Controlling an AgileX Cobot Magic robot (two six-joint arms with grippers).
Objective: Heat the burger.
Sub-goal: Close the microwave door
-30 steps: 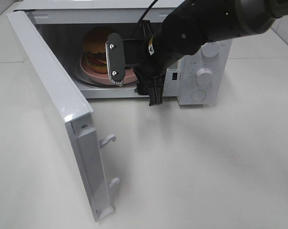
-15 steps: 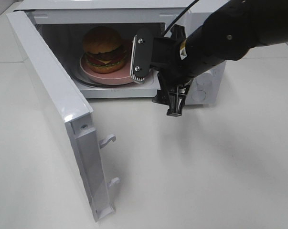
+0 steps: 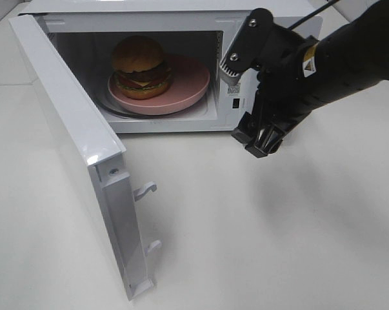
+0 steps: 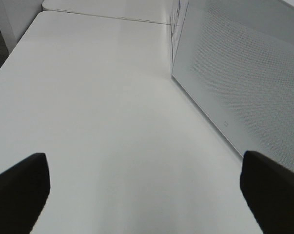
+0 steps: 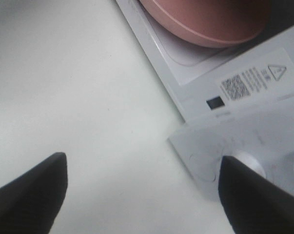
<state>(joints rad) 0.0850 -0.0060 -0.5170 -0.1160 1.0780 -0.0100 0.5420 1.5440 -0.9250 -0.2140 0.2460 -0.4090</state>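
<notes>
The burger (image 3: 140, 66) stands on a round pink plate (image 3: 189, 87) inside the open microwave (image 3: 149, 13), toward the cavity's left. My right gripper (image 3: 247, 97) is outside the cavity, in front of the control panel, open and empty. In the right wrist view its dark fingertips (image 5: 29, 190) stand wide apart over the table, with the pink plate's edge (image 5: 205, 19) and the microwave's front label (image 5: 249, 83) beyond them. My left gripper (image 4: 147, 195) shows only in the left wrist view, open with nothing between its fingers, over bare table beside the door's meshed outer face (image 4: 244, 73).
The microwave door (image 3: 71, 129) swings out far toward the front left, with two latch hooks (image 3: 146, 189) on its edge. The right arm hides most of the white control panel; a knob (image 5: 244, 163) shows in the right wrist view. White table (image 3: 278, 245) stretches in front.
My right gripper has drawn back out of the microwave mouth to the right, ending in front of the control panel, its jaws spreading wider. The burger and plate stay inside, now unobstructed.
</notes>
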